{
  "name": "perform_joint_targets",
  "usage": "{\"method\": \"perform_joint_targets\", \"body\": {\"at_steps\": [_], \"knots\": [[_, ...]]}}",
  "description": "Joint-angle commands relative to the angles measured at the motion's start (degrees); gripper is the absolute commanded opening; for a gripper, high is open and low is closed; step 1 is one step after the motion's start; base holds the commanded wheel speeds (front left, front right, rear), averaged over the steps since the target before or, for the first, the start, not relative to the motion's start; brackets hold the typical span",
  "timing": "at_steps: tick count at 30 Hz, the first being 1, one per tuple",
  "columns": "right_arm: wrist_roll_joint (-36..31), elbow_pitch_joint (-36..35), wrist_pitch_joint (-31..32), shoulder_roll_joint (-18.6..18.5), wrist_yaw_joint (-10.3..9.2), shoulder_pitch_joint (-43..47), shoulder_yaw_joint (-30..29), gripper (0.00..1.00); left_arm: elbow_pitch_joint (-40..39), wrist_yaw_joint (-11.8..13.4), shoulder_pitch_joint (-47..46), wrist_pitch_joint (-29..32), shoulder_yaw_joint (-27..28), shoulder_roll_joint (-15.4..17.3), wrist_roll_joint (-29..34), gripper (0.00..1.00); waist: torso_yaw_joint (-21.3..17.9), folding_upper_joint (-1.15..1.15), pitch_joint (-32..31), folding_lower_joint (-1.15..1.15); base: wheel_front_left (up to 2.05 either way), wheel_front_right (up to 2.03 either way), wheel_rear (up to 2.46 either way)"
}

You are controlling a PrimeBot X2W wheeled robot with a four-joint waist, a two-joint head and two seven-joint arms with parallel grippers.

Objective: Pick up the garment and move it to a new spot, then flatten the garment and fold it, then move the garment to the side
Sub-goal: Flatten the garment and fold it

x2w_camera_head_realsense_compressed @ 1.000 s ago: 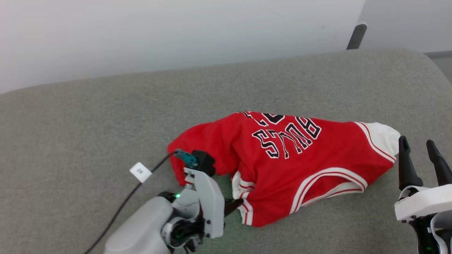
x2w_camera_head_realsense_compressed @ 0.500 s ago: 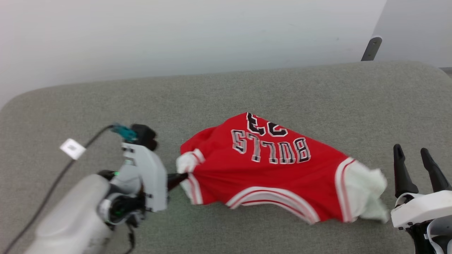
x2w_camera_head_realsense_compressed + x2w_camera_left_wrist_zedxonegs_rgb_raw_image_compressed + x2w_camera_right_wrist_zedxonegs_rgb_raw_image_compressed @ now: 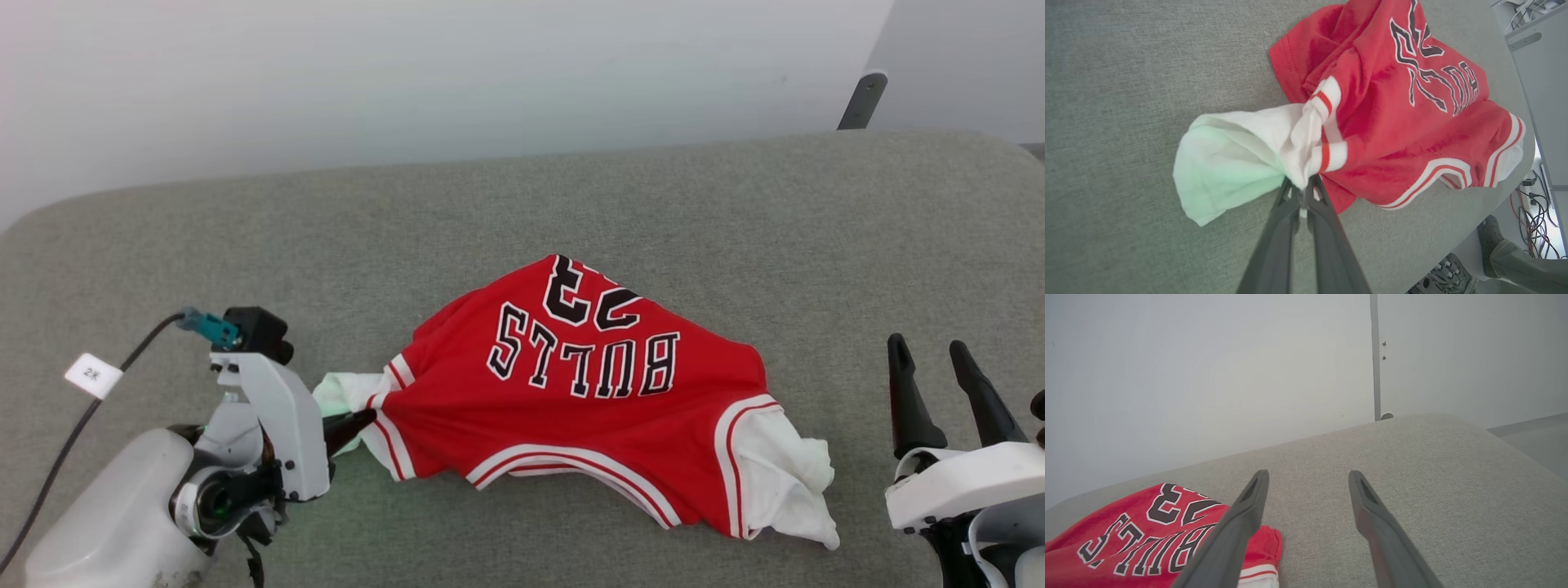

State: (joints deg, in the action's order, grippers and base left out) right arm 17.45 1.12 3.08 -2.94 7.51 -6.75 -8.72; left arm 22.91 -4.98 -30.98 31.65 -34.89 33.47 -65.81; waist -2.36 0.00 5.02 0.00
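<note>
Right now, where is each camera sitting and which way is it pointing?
Head: high up, looking down at the shirt on the grey cushion; left fingers and right fingers show.
Left wrist: looks along the left fingers, shut on the shirt's white sleeve.
Right wrist: low, faces the wall; open right fingers in front.
All three share the shirt.

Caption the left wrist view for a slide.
Left gripper pinches the red jersey by its white sleeve on a grey surface.
</note>
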Motion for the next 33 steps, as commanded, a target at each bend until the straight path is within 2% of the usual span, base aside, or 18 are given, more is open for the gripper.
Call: {"method": "perform_joint_targets", "body": {"at_steps": [1, 13, 22, 24, 26, 27, 28, 29, 30, 33], "knots": [[-0.18, 0.06, -0.23, 0.10, -0.04, -0.22, 0.16, 1.00, 0.34, -0.12, 0.48, -0.37, 0.09, 0.10, -0.02, 0.00, -0.14, 0.00, 0.22, 0.00, 0.00, 0.00, 0.00], [0.52, 0.50, -1.18, 0.11, -0.04, -1.21, 1.88, 1.00, -1.90, -0.89, -3.89, 1.54, -1.27, -1.71, 0.46, 0.00, -0.91, 0.00, 0.69, 0.00, 0.00, 0.00, 0.00], [1.09, 0.62, -0.90, 0.11, -0.04, -1.05, 2.59, 1.00, -3.87, -1.69, -4.32, 1.81, -4.46, -6.43, 0.07, 0.00, -1.38, 0.00, 0.61, 0.00, 0.00, 0.00, 0.00], [1.22, 0.68, -0.78, 0.11, -0.04, -1.22, 2.75, 1.00, -2.96, -1.84, -4.04, 1.45, -5.10, -7.22, 0.52, 0.16, -1.52, 0.00, 0.70, 0.00, 0.00, 0.00, 0.00], [1.44, 0.81, -0.70, 0.11, -0.04, -1.37, 2.94, 1.00, -1.97, -1.98, -3.85, 0.87, -5.47, -7.74, 0.78, 0.42, -1.67, 0.00, 0.71, 0.00, 0.00, 0.00, 0.00], [1.47, 0.88, -0.65, 0.10, -0.04, -1.40, 2.96, 1.00, -1.49, -2.04, -3.76, 0.62, -5.63, -7.86, 0.84, 0.47, -1.71, 0.00, 0.69, 0.00, 0.00, 0.00, 0.00], [1.44, 0.92, -0.67, 0.10, -0.04, -1.38, 2.97, 1.00, -1.01, -2.06, -3.73, 0.49, -5.73, -7.91, 0.81, 0.57, -1.75, 0.00, 0.64, 0.00, 0.00, 0.00, 0.00], [1.44, 0.98, -0.71, 0.11, -0.04, -1.30, 2.92, 1.00, -0.70, -2.09, -3.73, 0.44, -5.74, -7.82, 0.72, 0.87, -1.73, 0.00, 0.58, 0.00, 0.00, 0.00, 0.00], [1.46, 1.02, -0.70, 0.11, -0.04, -1.18, 2.82, 1.00, -0.45, -2.14, -3.81, 0.38, -5.65, -7.63, 0.60, 1.00, -1.68, 0.00, 0.49, 0.00, 0.00, 0.00, 0.00], [1.28, 1.00, -0.68, 0.11, -0.04, -0.63, 2.57, 1.00, -0.34, -2.18, -4.17, 0.28, -4.93, -6.99, -0.05, 1.00, -1.45, 0.00, 0.13, 0.00, 0.00, 0.00, 0.00]]}}
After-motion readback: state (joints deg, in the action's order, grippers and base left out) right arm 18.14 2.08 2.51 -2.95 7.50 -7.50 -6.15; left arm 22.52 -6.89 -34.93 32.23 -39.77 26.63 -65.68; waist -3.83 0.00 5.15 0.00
